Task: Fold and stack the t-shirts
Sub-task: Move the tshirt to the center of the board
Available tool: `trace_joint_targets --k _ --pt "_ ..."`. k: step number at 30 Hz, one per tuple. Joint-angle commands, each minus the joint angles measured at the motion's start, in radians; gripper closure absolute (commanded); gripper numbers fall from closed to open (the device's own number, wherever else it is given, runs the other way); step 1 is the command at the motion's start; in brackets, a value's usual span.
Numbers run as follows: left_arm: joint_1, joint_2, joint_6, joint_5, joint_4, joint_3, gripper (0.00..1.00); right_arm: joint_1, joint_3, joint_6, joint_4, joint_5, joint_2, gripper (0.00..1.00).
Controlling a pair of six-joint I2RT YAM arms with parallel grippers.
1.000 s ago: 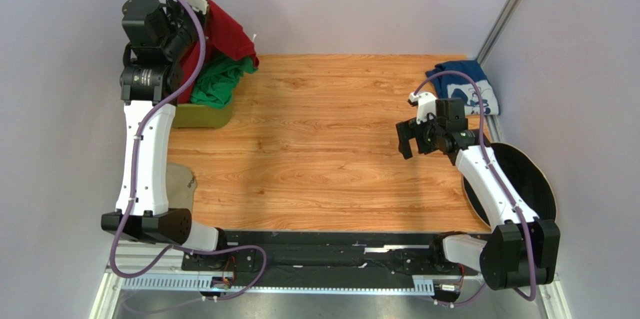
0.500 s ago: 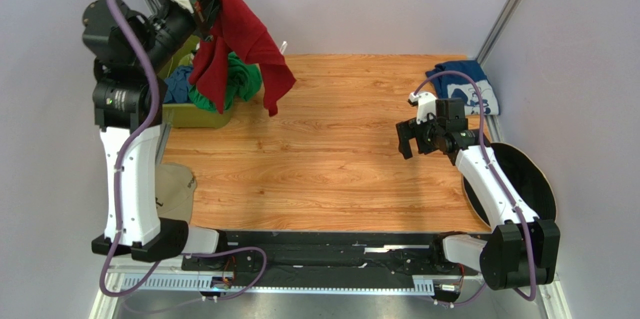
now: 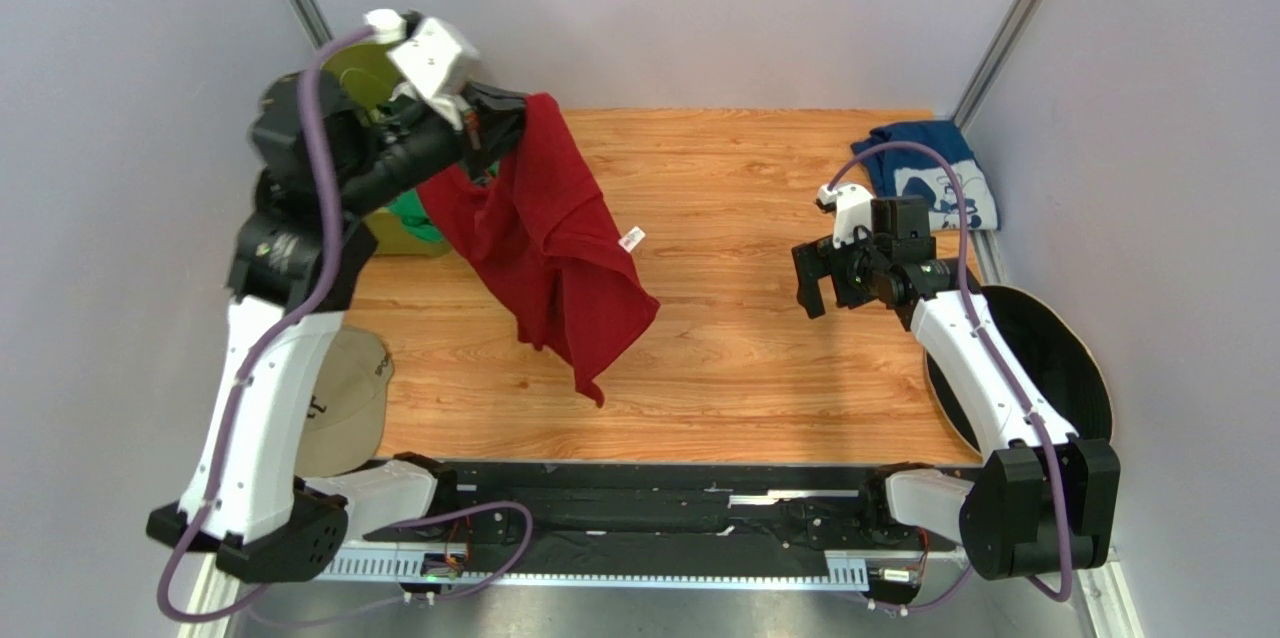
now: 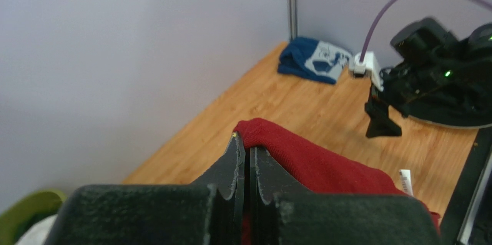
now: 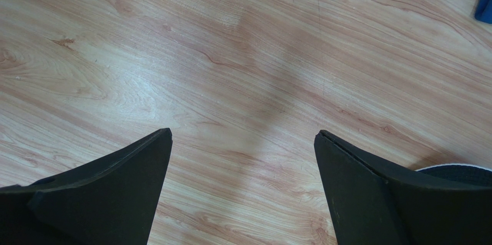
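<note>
The large dark red t-shirt (image 3: 549,241) hangs in the air over the left half of the wooden table (image 3: 721,353), white label showing. My left gripper (image 3: 504,121) is shut on its top fold; in the left wrist view the jaws (image 4: 245,144) are pressed together with red cloth (image 4: 323,164) bulging past the tips. A navy-blue t-shirt with white print (image 3: 932,173) lies folded at the back right corner (image 4: 315,60). A little green cloth (image 3: 409,214) peeks out under the left arm. My right gripper (image 3: 819,278) hovers open over bare wood (image 5: 242,131).
An olive bin (image 3: 353,68) stands at the back left, mostly hidden by the left arm. A tan cap (image 3: 343,398) lies at the near left. A round black basket stands at the right edge beneath the right arm. Grey walls close in three sides.
My left arm has lifted the red t-shirt out of the bin and swung it right and nearer, over the table. The right arm has not moved.
</note>
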Motion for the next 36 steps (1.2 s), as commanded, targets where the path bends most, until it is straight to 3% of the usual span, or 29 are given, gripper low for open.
trace_joint_targets --k 1,11,20,27,36 --pt "-0.053 0.069 0.080 -0.074 0.037 -0.125 1.00 0.003 0.004 0.002 0.021 -0.009 0.005 0.00" --pt "-0.291 0.276 0.250 -0.259 0.025 -0.116 1.00 0.002 0.005 0.002 0.026 0.011 0.016 0.00" --pt "-0.458 0.486 0.313 -0.376 0.008 0.121 1.00 0.003 0.004 0.000 0.028 0.032 0.025 0.00" --pt "-0.540 0.618 0.331 -0.419 -0.021 0.255 1.00 0.003 0.002 -0.006 0.029 0.037 0.026 0.00" --pt "-0.578 0.643 0.325 -0.439 -0.035 0.330 1.00 0.003 0.001 -0.012 0.031 0.040 0.033 0.00"
